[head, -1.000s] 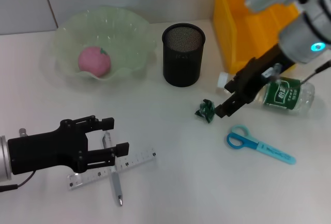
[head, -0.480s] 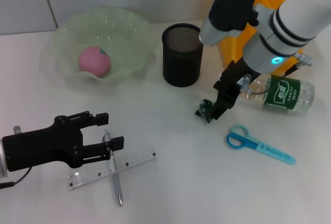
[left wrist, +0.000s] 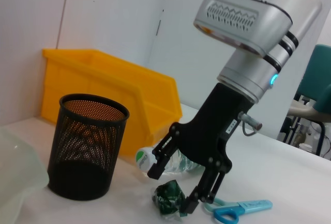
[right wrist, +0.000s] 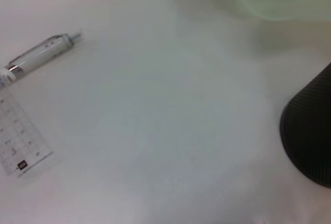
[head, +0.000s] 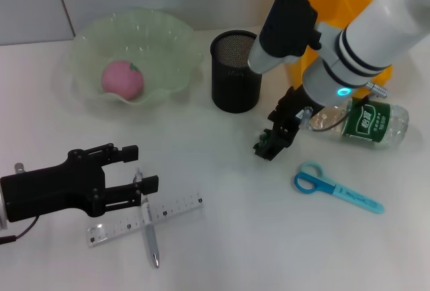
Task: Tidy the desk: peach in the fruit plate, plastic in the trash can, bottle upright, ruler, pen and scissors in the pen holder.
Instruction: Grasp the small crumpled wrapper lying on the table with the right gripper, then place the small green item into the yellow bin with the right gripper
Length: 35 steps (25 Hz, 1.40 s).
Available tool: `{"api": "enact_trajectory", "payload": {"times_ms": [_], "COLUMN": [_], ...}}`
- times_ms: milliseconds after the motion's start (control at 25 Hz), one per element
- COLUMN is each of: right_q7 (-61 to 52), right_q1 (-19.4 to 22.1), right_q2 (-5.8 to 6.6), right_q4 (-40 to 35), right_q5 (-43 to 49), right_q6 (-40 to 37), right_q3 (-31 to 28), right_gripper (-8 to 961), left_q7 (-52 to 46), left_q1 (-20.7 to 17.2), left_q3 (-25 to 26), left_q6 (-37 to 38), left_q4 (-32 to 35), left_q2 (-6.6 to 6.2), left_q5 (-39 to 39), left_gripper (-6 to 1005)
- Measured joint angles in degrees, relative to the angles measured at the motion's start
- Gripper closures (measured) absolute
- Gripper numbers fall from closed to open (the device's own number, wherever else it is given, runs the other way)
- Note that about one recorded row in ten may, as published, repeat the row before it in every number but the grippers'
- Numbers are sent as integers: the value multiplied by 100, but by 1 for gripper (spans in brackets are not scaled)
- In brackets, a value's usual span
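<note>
Your right claw (head: 274, 140) is down at the counter (head: 235, 224), fingers spread either side of the crumpled green plastic (left wrist: 170, 199) — the left wrist view shows the wad (left wrist: 170, 199) sitting on the surface between the two fingertips, with a gap still visible on each side, so nothing is gripped. That spot lies between the pen holder (head: 236, 70) and the scissors (head: 336, 187), which lie flat with their blue handles toward the claw. Just behind the right wrist the bottle (head: 366, 123) lies on its side, cap end toward the holder, and the yellow trash can (head: 322, 15) stands behind it at the back edge of the counter. The peach (head: 123, 79) already sits in the fruit plate (head: 168, 35) at the far left. Your left claw (head: 138, 173) hangs over the near left of the counter with its fingers apart and empty; the pen (head: 148, 227) lies directly under them, crossing the ruler (head: 144, 218), which lies flat and slightly angled — the two touch where they cross. The right wrist view shows only the pen's (right wrist: 44, 52) upper end, a corner of the ruler (right wrist: 20, 141), bare counter, the edge of the fruit plate and the dark side of the holder (right wrist: 310, 136).
</note>
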State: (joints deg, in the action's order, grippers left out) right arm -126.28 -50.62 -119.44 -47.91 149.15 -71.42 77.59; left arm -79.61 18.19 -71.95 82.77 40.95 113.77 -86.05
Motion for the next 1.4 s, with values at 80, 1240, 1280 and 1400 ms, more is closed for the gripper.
{"api": "enact_trajectory", "payload": {"times_ms": [80, 1240, 1280, 1400], "right_q7": [4, 152, 223, 733], "right_q1": [0, 1015, 1154, 1648], "right_q2": [0, 33, 37, 27], "right_q4": [41, -1810, -2009, -2475], "right_q5": [-61, -1289, -1477, -2383], "right_q6": [69, -651, -718, -781], "right_q3": [117, -37, -157, -839], "right_gripper": [213, 490, 498, 523], "left_q7": [0, -8, -8, -8], "left_q1": [0, 0, 0, 0], "left_q3": [16, 113, 116, 120], "left_q6": [-1, 4, 0, -5], "left_q4": [0, 0, 0, -2], "left_q2": [-1, -9, -9, -13], "left_q5": [0, 1, 1, -1], "left_gripper": [222, 222, 222, 222]}}
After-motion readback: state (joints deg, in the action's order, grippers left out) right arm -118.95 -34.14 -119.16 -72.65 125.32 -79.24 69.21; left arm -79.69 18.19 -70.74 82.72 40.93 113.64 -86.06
